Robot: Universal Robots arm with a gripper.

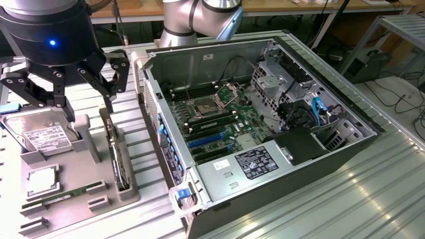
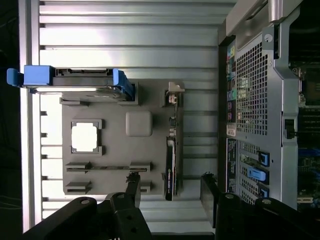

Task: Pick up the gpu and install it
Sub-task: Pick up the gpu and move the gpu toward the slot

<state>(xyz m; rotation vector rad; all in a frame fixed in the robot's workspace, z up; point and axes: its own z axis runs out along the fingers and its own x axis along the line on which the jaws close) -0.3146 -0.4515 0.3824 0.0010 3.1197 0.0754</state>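
Jaws spread wide, empty, above the gpu (image 2: 171, 170), seemingly standing edgewise in its grey tray (image 2: 115, 155).

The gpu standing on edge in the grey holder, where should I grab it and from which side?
Probably the top edge, from straight above, jaws closing across its two flat faces. The gpu stands upright in a slot of the grey holder, so its lower edge is buried and only the thin upper edge is free.

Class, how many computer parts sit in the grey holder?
4: hard drive at the exterior view's far end, processor midway, RAM stick nearest, gpu upright on the case side.
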